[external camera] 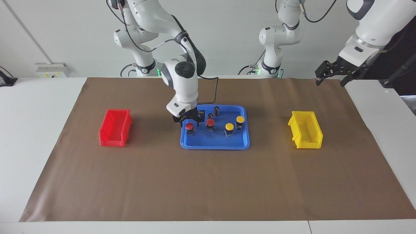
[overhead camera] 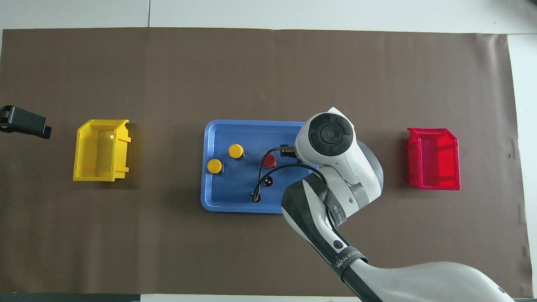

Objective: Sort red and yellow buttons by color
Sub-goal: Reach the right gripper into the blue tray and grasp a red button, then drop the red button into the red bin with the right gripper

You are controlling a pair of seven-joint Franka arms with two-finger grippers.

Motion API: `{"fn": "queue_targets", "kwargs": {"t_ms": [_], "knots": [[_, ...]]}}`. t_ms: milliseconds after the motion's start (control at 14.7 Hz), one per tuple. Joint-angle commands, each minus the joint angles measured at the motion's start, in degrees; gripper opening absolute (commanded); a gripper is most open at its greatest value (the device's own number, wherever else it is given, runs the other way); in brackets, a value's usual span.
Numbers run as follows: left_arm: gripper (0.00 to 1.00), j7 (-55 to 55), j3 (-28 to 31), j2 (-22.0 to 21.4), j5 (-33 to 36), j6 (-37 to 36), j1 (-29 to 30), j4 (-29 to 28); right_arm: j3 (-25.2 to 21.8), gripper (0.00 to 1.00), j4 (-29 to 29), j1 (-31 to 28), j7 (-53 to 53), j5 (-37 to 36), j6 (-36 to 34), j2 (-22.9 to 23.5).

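In the facing view, two red buttons (external camera: 189, 126) (external camera: 210, 122) and two yellow buttons (external camera: 229, 126) (external camera: 240, 119) stand in a row in the blue tray (external camera: 214, 145). My right gripper (external camera: 189, 121) hangs open just over the red button at the right arm's end of the row, a finger on either side of its cap. In the overhead view the right arm hides that button. The other red button (overhead camera: 269, 160) and both yellow buttons (overhead camera: 235, 151) (overhead camera: 214, 166) show there. My left gripper (external camera: 330, 79) waits open, raised over the left arm's end of the table.
A red bin (external camera: 115, 127) stands at the right arm's end of the brown mat and a yellow bin (external camera: 305, 129) at the left arm's end. Two dark capless cylinders (external camera: 216, 110) (external camera: 210, 115) stand in the tray, nearer to the robots than the buttons.
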Motion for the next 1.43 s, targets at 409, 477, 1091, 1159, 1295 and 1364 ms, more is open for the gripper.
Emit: {"fn": "queue_targets", "kwargs": {"t_ms": [409, 477, 1091, 1159, 1295, 1364], "knots": [[1.00, 0.9, 0.1, -1.7, -0.1, -0.2, 0.2, -1.7, 0.0, 0.22, -2.7, -0.1, -2.3, 0.2, 2.9, -1.5], [1.00, 0.9, 0.1, -1.7, -0.1, -0.2, 0.2, -1.7, -0.1, 0.14, -1.3, -0.1, -2.2, 0.2, 2.2, -1.3], [1.00, 0.5, -0.1, -1.8, -0.5, -0.6, -0.5, -1.7, -0.2, 0.14, -1.6, -19.8, -29.3, 5.9, -18.9, -17.8], [1.00, 0.4, -0.4, -1.9, -0.6, -1.3, -1.3, -2.0, -0.3, 0.14, -4.6, -24.7, -37.2, 8.0, -18.8, -20.0], [1.00, -6.0, -0.6, -6.0, -2.2, 5.7, -4.1, -10.5, -0.3, 0.14, -8.8, -33.7, -49.4, 10.3, -17.8, -21.7], [1.00, -13.3, -0.6, -9.2, -2.3, 11.4, -7.7, -17.5, -0.3, 0.14, -10.6, -35.7, -52.0, 10.4, -16.8, -22.6]]}}
